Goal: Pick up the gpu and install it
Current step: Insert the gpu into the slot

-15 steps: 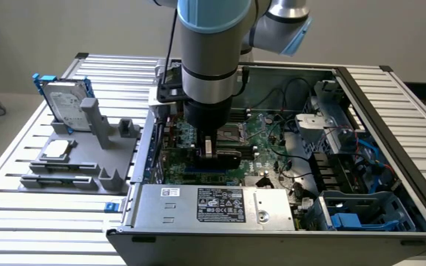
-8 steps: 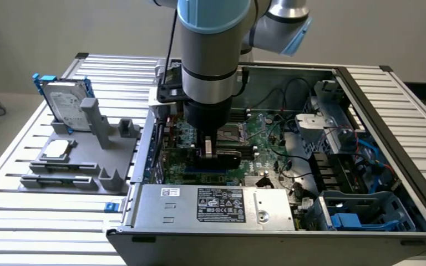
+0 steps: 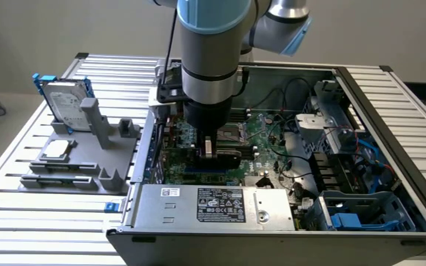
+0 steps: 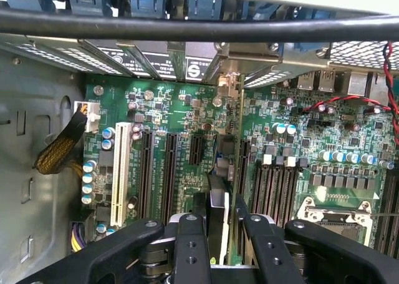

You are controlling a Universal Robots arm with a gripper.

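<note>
No word or number you can read outright.
- Black label (image 3: 221, 203) on the silver power supply (image 3: 272, 209): rows of white print and small marks, too fine to make out.
- White sticker (image 3: 170, 192) on the same casing: illegible.
- White label (image 3: 61, 101) on the hard drive (image 3: 71, 119): print unreadable.
- Your wrist view: black labels (image 4: 198, 65) on slanted panels (image 4: 100, 50) beyond the motherboard (image 4: 181, 109), with white lines and a round mark, not legible.
</note>
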